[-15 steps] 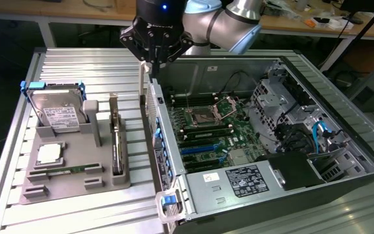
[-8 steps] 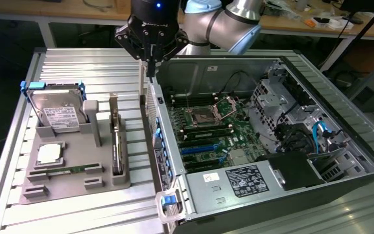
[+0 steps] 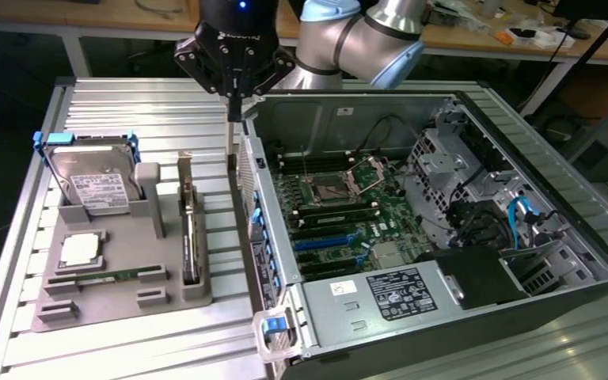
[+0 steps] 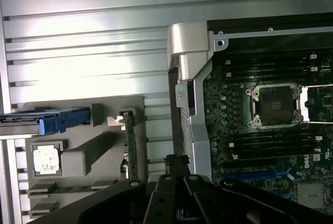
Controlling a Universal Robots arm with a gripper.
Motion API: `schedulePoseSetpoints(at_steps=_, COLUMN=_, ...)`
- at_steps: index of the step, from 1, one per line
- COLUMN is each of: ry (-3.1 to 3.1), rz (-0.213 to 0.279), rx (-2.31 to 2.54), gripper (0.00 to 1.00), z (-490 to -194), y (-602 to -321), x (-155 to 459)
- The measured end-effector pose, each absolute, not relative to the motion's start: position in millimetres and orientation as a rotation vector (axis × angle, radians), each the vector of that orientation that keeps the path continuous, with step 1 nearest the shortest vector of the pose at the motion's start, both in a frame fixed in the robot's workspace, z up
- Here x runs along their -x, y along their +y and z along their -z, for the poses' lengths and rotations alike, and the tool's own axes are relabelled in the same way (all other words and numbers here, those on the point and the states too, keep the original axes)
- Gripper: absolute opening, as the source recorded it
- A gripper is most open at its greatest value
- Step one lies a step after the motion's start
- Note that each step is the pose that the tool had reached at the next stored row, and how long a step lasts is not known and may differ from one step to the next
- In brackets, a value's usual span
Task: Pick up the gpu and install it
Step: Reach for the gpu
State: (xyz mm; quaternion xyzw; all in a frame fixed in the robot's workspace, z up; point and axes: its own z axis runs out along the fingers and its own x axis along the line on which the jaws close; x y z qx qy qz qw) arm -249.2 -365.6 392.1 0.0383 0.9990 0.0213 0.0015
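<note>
The gpu (image 3: pixel 188 226) stands on its long edge in a slot of the grey holder (image 3: pixel 167 269) on the table, to the exterior view's left of the open computer case (image 3: pixel 494 127). In the wrist view the gpu (image 4: pixel 131 143) is a thin edge-on strip in the grey holder (image 4: pixel 99 146). My gripper (image 3: pixel 237 113) hangs above the gap between the holder and the case's near wall, beyond the card's far end. Its fingers are shut together with nothing between them. In the wrist view my gripper (image 4: pixel 176 161) points down beside the case's silver corner (image 4: pixel 190 52).
The holder also carries a hard drive (image 3: pixel 93 182) in a blue frame, a processor (image 3: pixel 80 249) and a green memory stick (image 3: pixel 108 277). Inside the case lie the motherboard (image 3: pixel 336 198), blue card slots (image 3: pixel 331 241) and the power supply (image 3: pixel 389 293). Benches stand behind.
</note>
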Motion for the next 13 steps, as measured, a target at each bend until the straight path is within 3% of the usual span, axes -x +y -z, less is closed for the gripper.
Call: schedulePoseSetpoints(at_steps=13, ry=3.136, rz=-0.067, rx=-0.121, gripper=0.11, z=-392, y=-364, x=271)
